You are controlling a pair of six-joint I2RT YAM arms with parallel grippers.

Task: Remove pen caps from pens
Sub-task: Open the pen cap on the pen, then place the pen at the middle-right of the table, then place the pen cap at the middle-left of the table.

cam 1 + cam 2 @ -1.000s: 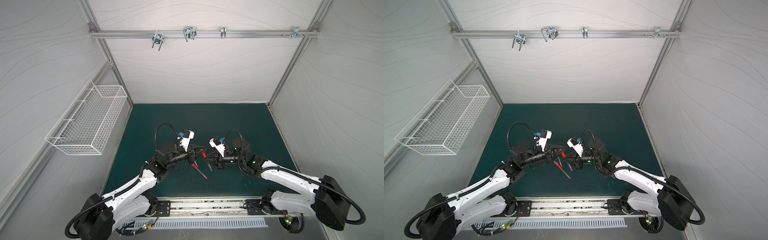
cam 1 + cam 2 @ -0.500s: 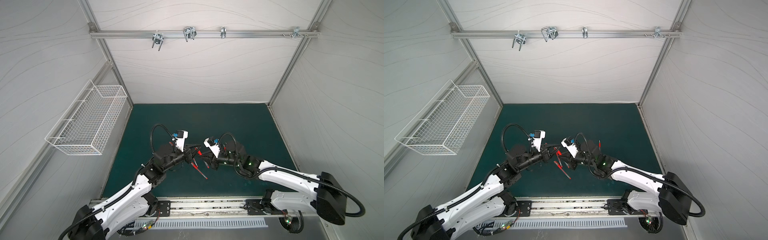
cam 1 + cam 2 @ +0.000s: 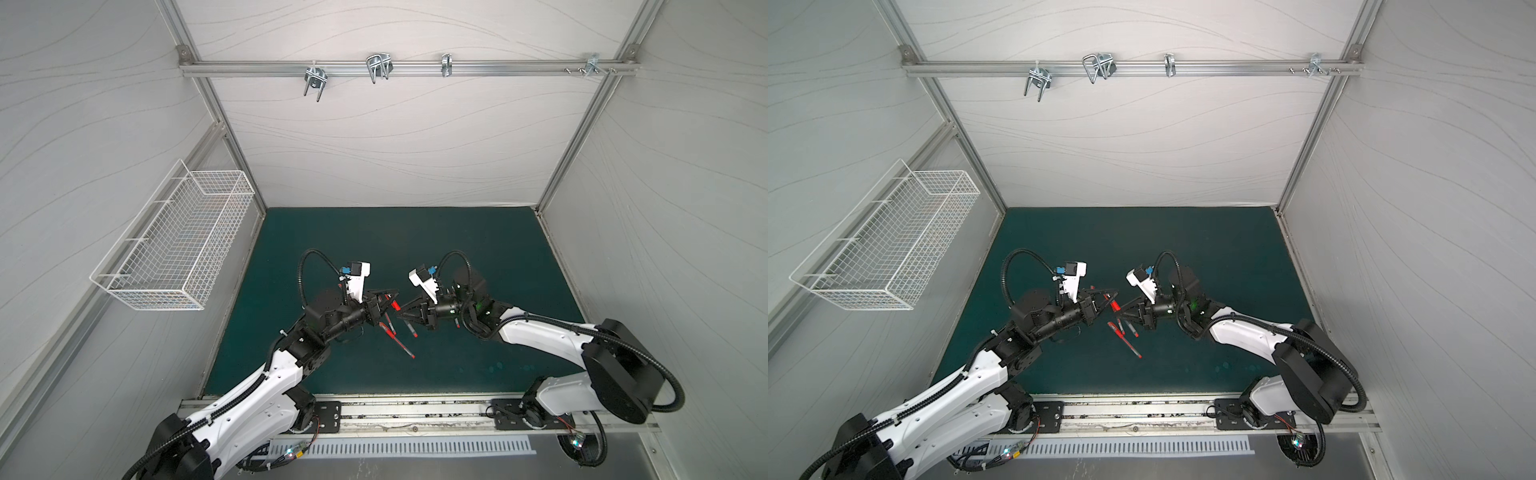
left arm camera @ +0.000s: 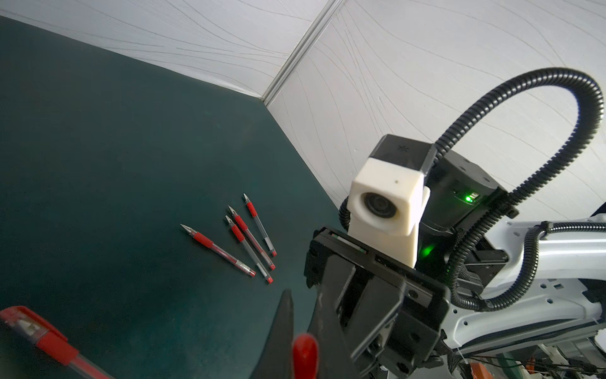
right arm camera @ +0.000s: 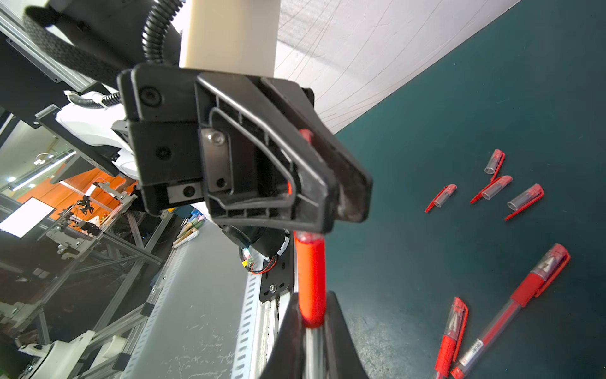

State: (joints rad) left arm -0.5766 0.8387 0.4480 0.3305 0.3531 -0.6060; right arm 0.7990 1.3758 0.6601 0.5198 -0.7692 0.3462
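Both arms meet mid-air over the middle of the green bench (image 3: 478, 249), sharing one pen (image 5: 311, 279): the right gripper (image 5: 310, 331) has its jaws clenched on the barrel, while the left gripper (image 5: 331, 203) has its jaws clenched on the cap end, probably so the two can pull apart. At the right of the right wrist view lie four loose pen caps (image 5: 496, 187) and, lower, two capped pens (image 5: 511, 308); four uncapped pens (image 4: 242, 236) sit mid-frame in the left wrist view.

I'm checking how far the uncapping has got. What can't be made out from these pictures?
- Held pen: its cap end is buried between the fingers of the left end effector in the right wrist view, so cap separation is unreadable. It is too small in both top views.
- Capped pens: one's far end is cut off by the right wrist picture's edge.
- Barrel print: too small to read.
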